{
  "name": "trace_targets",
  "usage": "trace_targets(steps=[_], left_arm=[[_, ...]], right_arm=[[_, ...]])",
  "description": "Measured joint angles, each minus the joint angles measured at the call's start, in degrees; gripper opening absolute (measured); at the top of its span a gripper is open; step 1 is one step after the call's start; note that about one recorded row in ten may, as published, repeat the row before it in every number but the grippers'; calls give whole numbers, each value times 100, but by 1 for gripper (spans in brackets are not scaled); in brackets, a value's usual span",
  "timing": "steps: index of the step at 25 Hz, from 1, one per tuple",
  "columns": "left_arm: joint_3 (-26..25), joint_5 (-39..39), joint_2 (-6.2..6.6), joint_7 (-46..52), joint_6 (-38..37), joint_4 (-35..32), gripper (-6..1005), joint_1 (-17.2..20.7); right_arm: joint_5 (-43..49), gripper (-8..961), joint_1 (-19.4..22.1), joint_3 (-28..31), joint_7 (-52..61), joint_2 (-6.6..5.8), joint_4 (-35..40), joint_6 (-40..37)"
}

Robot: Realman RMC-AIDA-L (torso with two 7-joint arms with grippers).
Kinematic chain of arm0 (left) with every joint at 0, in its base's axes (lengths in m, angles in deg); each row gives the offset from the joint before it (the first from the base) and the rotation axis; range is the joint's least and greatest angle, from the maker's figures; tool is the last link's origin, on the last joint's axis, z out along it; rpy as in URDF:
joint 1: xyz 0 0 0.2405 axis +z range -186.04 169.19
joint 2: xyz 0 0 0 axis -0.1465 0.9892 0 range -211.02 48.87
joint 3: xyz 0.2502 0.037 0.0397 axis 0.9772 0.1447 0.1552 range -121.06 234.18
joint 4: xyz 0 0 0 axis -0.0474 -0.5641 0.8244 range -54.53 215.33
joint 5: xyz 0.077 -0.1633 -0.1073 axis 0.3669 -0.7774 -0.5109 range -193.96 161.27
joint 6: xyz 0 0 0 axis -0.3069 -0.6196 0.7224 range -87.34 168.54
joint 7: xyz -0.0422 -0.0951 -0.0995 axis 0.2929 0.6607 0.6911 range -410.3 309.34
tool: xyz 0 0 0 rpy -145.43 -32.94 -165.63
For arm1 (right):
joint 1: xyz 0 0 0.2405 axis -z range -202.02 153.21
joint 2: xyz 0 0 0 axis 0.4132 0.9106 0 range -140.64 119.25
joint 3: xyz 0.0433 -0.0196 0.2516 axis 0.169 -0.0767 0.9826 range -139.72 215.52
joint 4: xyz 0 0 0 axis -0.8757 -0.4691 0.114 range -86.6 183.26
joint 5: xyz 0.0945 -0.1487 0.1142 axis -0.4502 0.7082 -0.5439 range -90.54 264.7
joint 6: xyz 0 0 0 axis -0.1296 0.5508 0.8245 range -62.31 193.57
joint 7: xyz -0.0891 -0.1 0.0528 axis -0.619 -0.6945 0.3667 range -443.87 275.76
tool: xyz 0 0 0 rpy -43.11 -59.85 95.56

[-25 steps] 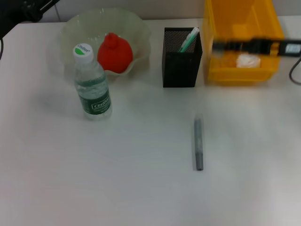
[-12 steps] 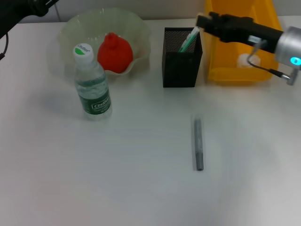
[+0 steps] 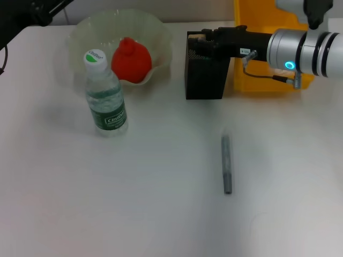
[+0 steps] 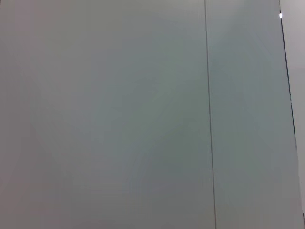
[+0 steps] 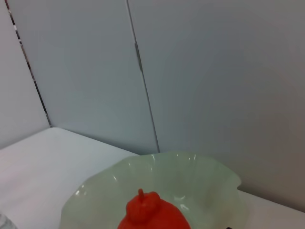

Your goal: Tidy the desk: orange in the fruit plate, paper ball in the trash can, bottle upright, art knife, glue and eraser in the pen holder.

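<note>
My right gripper [image 3: 199, 40] reaches in from the right and hovers over the mouth of the black mesh pen holder [image 3: 203, 80]. A small beige piece, the eraser [image 3: 199, 37], shows between its fingertips. The grey art knife [image 3: 226, 163] lies on the table in front of the holder. The orange [image 3: 130, 60] [image 5: 150, 214] rests in the pale-green fruit plate [image 3: 161, 37] [image 5: 205, 176]. The bottle [image 3: 104, 96] stands upright in front of the plate. The right arm hides the glue and the paper ball.
The yellow trash can [image 3: 254, 77] stands right of the pen holder, with the right arm crossing above it. My left arm [image 3: 24, 13] sits parked at the far left corner. The left wrist view shows only a grey wall.
The right arm has swung leftward from over the yellow trash can to over the pen holder, now covering the green item inside it. Nothing else has moved.
</note>
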Motion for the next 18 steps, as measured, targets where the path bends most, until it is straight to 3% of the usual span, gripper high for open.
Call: trace_targets(steps=[15, 18], left_arm=[[12, -11, 5, -11, -31, 26, 742, 30], [11, -11, 9, -11, -31, 26, 742, 23]], right_arm=[[-38, 442, 160, -202, -8, 23, 588, -64], [-46, 555, 264, -203, 140, 26, 883, -235]])
